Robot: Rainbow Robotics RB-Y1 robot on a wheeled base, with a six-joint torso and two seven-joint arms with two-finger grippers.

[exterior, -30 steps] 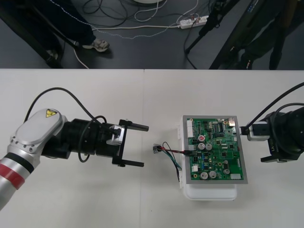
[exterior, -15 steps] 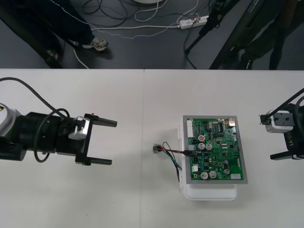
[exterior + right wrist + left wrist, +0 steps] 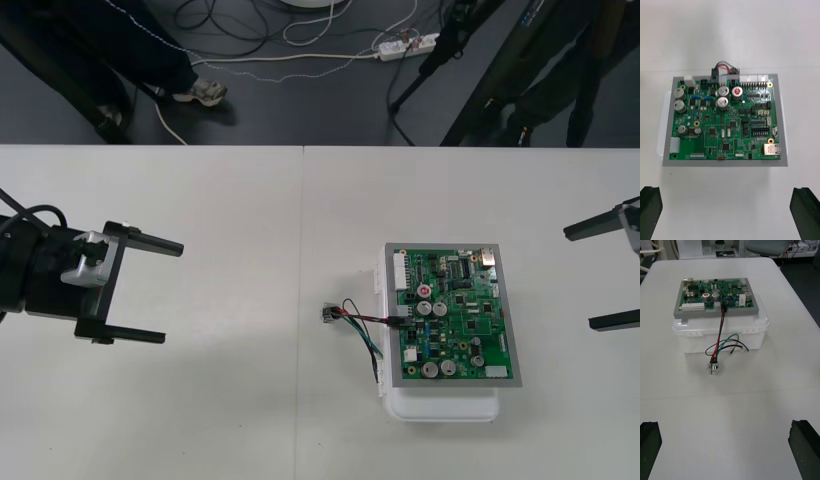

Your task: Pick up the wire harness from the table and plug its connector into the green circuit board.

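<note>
Front view: plug (image 3: 400, 322) seated in green circuit board (image 3: 455, 315); we park the empty, wide-open left claw (image 3: 170, 293) and right claw (image 3: 580, 278) clear of the wires (image 3: 358, 322).

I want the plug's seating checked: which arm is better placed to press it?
Probably left. The plug sits at the green circuit board's edge facing the left gripper, which is open; the right gripper would have to reach across the board.

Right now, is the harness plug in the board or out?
In: the black plug is seated at the edge of the green board; its wires hang to the table.
</note>
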